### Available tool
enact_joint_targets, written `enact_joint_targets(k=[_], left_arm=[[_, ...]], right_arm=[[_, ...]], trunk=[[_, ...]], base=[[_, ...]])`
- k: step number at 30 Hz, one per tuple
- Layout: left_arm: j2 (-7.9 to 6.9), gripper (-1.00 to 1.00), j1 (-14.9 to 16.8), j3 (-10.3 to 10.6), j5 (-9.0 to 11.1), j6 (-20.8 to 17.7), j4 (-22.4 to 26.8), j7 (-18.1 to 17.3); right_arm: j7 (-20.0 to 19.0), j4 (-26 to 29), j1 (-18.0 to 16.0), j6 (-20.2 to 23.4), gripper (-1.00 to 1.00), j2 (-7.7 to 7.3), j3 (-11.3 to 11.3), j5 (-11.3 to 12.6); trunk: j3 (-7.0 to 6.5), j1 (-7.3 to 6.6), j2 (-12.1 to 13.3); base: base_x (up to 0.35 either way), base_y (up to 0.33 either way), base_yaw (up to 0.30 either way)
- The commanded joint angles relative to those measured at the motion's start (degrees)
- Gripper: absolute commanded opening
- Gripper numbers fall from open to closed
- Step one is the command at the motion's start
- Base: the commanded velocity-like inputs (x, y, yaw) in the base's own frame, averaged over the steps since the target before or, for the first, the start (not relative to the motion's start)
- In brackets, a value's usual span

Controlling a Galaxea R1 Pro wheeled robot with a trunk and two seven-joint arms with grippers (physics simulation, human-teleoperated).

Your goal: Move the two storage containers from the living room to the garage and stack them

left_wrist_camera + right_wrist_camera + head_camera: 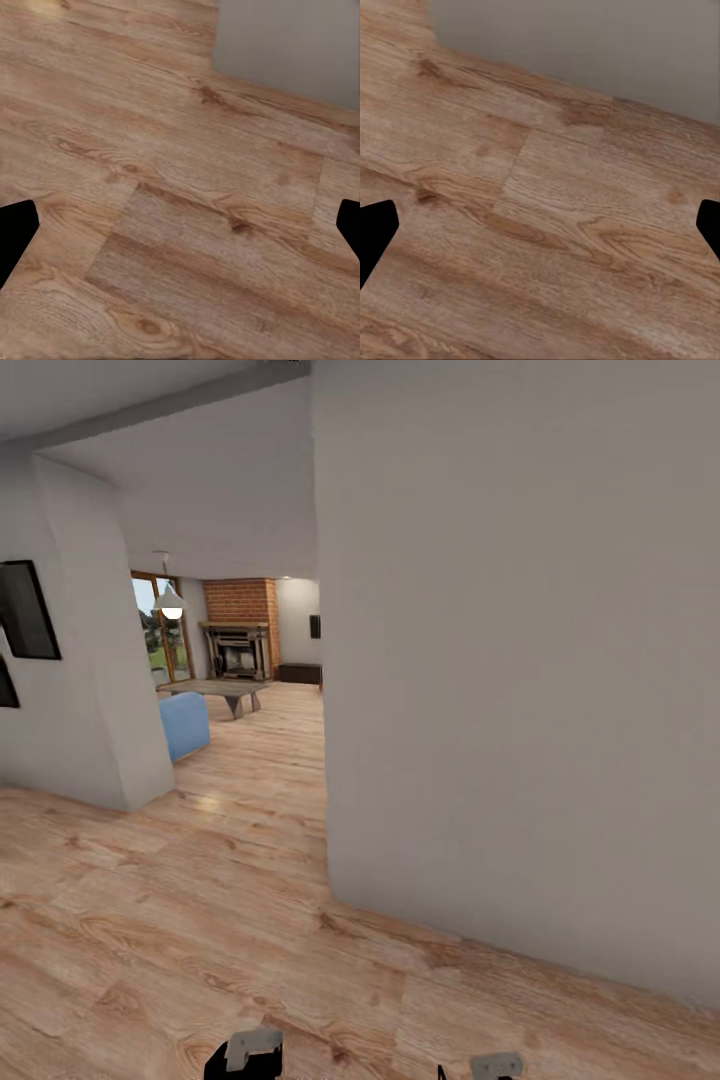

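Observation:
The two storage containers are out of view, and so is the garage. Down the hallway the living room (245,690) shows its red brick fireplace (240,628), glass doors (165,635) and light wood planks. My left gripper (180,232) hangs open over bare wood floor, its black fingertips (15,236) far apart and nothing between them. The right gripper (540,232) is likewise open and empty above the planks, close to the foot of a grey wall (585,45). In the head view both wrists peek in along the bottom edge.
A big grey-white wall (520,660) stands close on the right, its corner (325,760) edging the passage. A wall pillar (100,690) with dark frames (25,610) is left. Beyond are a blue seat (185,725), a low table (225,690) and a dark cabinet (298,673).

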State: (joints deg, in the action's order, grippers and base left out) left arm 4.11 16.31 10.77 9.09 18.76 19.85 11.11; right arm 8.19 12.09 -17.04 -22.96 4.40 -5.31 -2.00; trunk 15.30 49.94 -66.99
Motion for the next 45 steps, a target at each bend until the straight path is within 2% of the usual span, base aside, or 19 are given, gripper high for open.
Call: enact_joint_targets(k=[1,11,27,38,45], left_arm=[[-0.02,1.00,0.06,0.49,0.56,0.22,-0.06,0.30],[0.02,1.00,0.04,0.48,0.52,0.21,-0.07,0.31],[-0.05,1.00,0.08,0.54,0.42,0.22,-0.07,0.31],[0.02,1.00,0.07,0.47,0.50,0.18,-0.07,0.31],[-0.01,1.00,0.08,0.43,0.53,0.19,-0.07,0.31]], right_arm=[[0.60,-0.06,-0.03,-0.06,1.00,-0.01,-0.44,-0.21],[0.23,-0.27,0.11,-0.12,1.00,0.00,-0.64,-0.53],[0.54,-0.48,0.25,0.01,1.00,0.10,-0.81,-0.54],[0.69,-0.49,0.17,0.03,1.00,0.16,-0.84,-0.32],[0.69,-0.49,0.21,0.02,1.00,0.19,-0.84,-0.52]], trunk=[[0.07,0.00,-0.05],[0.07,0.00,-0.05],[0.17,0.00,-0.05],[0.52,0.00,-0.05],[0.68,0.00,-0.05]], base=[[0.000,0.264,0.300],[0.032,0.070,0.255],[0.320,0.001,0.036],[0.301,0.004,0.232],[0.133,0.238,0.271]])
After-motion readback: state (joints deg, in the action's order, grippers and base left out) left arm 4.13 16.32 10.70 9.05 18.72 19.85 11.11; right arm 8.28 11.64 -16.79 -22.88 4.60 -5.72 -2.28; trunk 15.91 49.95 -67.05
